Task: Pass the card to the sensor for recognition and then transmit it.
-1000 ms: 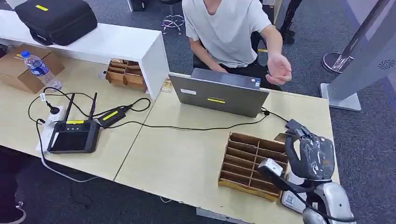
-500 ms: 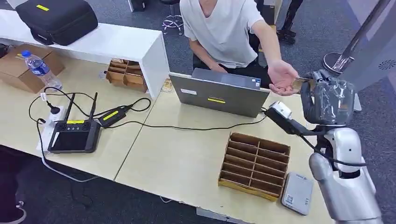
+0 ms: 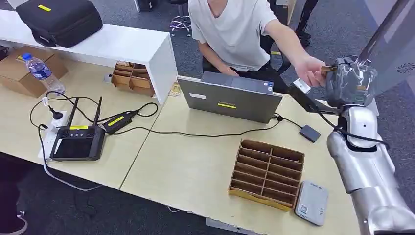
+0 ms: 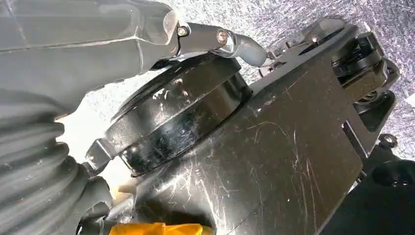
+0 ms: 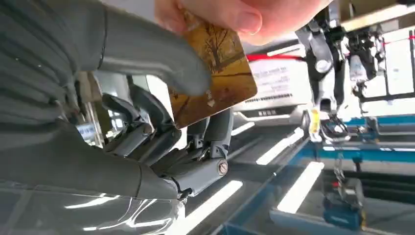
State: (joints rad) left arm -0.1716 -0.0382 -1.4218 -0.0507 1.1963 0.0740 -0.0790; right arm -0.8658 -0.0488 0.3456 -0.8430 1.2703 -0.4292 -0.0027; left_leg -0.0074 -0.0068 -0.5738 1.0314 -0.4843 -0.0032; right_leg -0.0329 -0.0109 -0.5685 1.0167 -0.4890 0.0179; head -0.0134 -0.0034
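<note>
My right hand point(image 3: 351, 81) is raised high at the far right, past the table's back edge. It pinches a golden-brown card point(image 3: 327, 68) between thumb and fingers. In the right wrist view the card point(image 5: 215, 73) sits under my thumb point(image 5: 147, 49), and a person's fingers point(image 5: 235, 14) grip its far end. That person's hand point(image 3: 311, 73) reaches across from behind the laptop. The grey card sensor point(image 3: 311, 202) lies flat at the table's front right corner. My left hand point(image 4: 73, 58) hangs down, holding nothing.
A wooden slotted tray point(image 3: 266, 172) lies beside the sensor. A grey laptop point(image 3: 230, 98) stands at the back, with a cable running to a small black box point(image 3: 310, 132). A black controller point(image 3: 77, 142), a water bottle point(image 3: 41, 72) and cardboard boxes are at the left.
My right arm rose from beside the slotted tray, carrying the card up and back to the person's outstretched hand. That hand has turned from an upturned palm to gripping the card.
</note>
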